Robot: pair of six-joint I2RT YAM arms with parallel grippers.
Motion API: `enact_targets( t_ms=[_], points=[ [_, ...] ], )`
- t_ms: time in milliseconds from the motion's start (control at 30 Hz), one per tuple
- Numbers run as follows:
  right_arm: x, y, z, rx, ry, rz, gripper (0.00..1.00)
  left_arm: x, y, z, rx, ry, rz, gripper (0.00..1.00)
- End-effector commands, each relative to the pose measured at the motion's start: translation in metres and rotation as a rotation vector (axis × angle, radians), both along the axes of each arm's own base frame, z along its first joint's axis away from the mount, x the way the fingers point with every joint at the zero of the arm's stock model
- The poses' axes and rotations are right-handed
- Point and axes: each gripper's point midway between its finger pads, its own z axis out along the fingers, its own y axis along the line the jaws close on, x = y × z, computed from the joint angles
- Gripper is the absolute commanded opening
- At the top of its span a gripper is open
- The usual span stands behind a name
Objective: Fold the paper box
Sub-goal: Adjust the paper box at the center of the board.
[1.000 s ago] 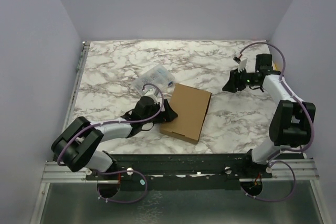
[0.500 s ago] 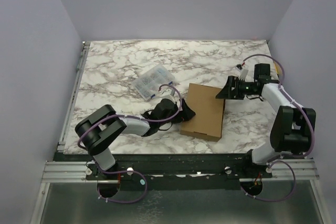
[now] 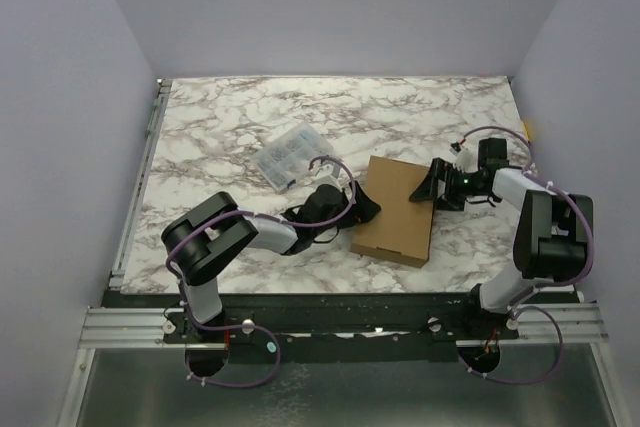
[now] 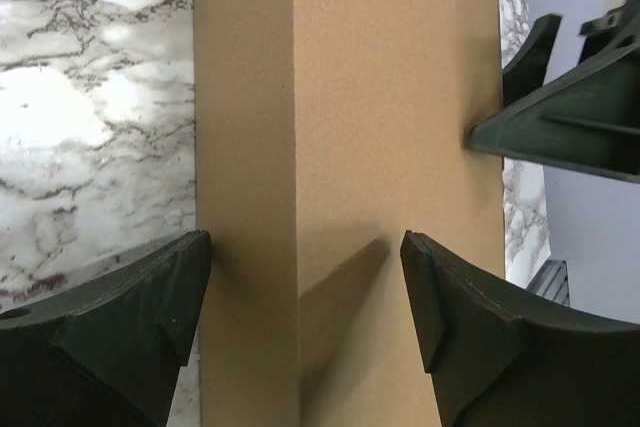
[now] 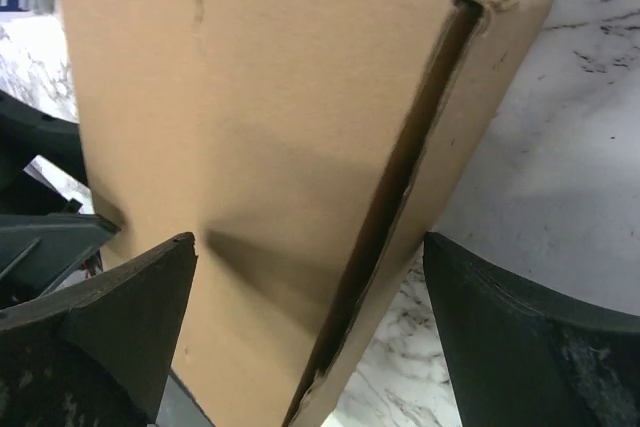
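The paper box [image 3: 393, 217] is a shut, shallow brown cardboard mailer lying flat near the table's front middle. My left gripper [image 3: 366, 211] is open against the box's left edge. In the left wrist view the box [image 4: 390, 97] fills the space between the wide-spread fingers of my left gripper [image 4: 305, 297]. My right gripper [image 3: 425, 190] is open at the box's far right edge. In the right wrist view my right gripper [image 5: 310, 317] straddles a long edge of the box [image 5: 250, 97], where a dark seam shows under the lid.
A small clear plastic compartment case [image 3: 285, 155] lies on the marble table [image 3: 220, 107], behind and to the left of the box. The table's front edge runs just beyond the box's near side. Purple walls stand on three sides.
The box has slid to the right with my left gripper following against it. My right gripper has come in and down to the box's far right edge, and its jaws have opened wide.
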Motion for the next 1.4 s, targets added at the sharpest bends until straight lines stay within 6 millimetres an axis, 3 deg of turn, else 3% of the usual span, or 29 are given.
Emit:
enact_targets(
  t_ms=[0, 100, 167, 333, 500, 667, 833, 1000, 1200, 1367],
  points=[
    [0.001, 0.012, -0.007, 0.067, 0.049, 0.014, 0.94, 0.003, -0.025, 0.015, -0.078, -0.021, -0.042, 0.82],
    [0.004, 0.02, 0.005, 0.106, 0.02, 0.041, 0.85, 0.003, -0.038, 0.015, -0.099, -0.018, -0.068, 0.8],
    [0.011, 0.024, 0.023, 0.127, -0.031, 0.058, 0.8, 0.003, -0.05, 0.012, -0.112, -0.007, -0.091, 0.79],
    [0.032, 0.022, 0.059, 0.099, -0.163, 0.058, 0.75, 0.011, -0.082, 0.007, -0.161, 0.004, -0.143, 0.71],
    [0.039, 0.023, 0.075, 0.085, -0.216, 0.076, 0.65, 0.023, -0.091, 0.006, -0.159, -0.022, -0.138, 0.72],
    [0.039, 0.042, 0.099, 0.021, -0.28, 0.147, 0.64, 0.038, -0.097, -0.004, -0.16, -0.013, -0.134, 0.75],
    [0.03, 0.079, 0.103, -0.072, -0.311, 0.257, 0.64, 0.057, -0.074, -0.019, -0.123, 0.009, -0.089, 0.75],
    [0.014, 0.107, 0.09, -0.15, -0.311, 0.367, 0.64, 0.071, -0.04, -0.029, -0.09, 0.028, -0.049, 0.76],
    [-0.019, 0.116, 0.076, -0.174, -0.279, 0.473, 0.64, 0.08, -0.005, -0.028, -0.074, 0.033, 0.004, 0.77],
    [-0.038, 0.112, 0.08, -0.186, -0.314, 0.523, 0.64, 0.066, 0.016, -0.026, -0.069, 0.045, -0.009, 0.77]
  ],
)
